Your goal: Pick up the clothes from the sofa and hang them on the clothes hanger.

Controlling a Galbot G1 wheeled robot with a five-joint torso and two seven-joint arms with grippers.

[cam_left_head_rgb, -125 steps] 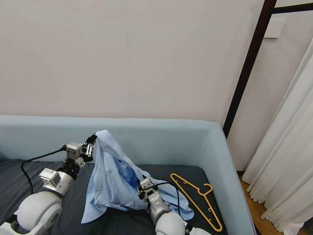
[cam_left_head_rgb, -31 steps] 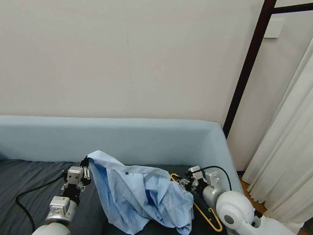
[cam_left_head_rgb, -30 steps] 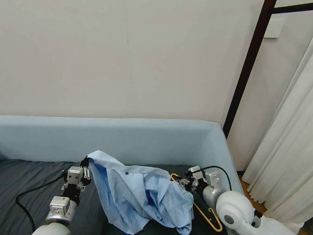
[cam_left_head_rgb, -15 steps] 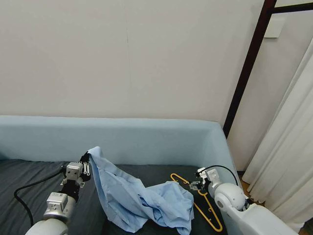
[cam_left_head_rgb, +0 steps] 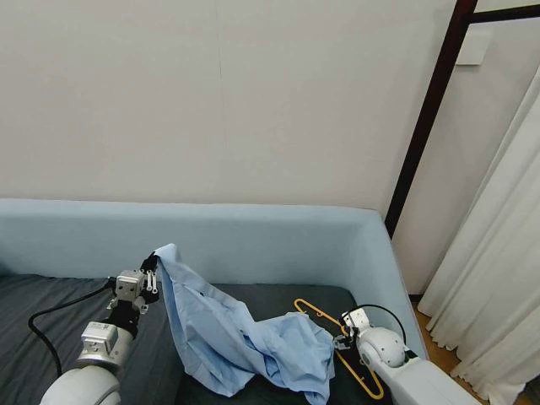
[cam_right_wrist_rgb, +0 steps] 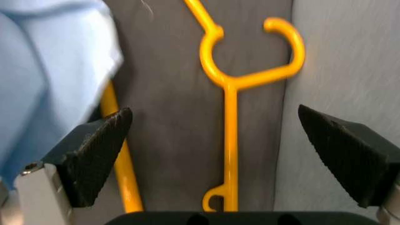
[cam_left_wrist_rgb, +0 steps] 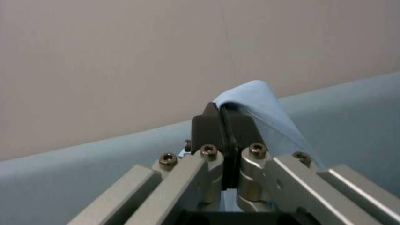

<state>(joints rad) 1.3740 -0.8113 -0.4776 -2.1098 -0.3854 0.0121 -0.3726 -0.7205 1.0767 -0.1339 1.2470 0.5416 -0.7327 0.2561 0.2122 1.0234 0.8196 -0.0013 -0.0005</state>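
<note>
Shirt [cam_left_head_rgb: 245, 337], soft and light we judge, trails across the sofa [cam_left_head_rgb: 278, 240] toward its right end. Our left jaws pinch a raised fold, and the right jaws gape over the hanger [cam_right_wrist_rgb: 230, 93]. We'd grip the collar.

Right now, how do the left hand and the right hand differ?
The left hand is shut on the blue shirt; the right hand is open and empty. The left hand is up high; the right hand sits low over the orange hanger. Both are above the sofa.
</note>
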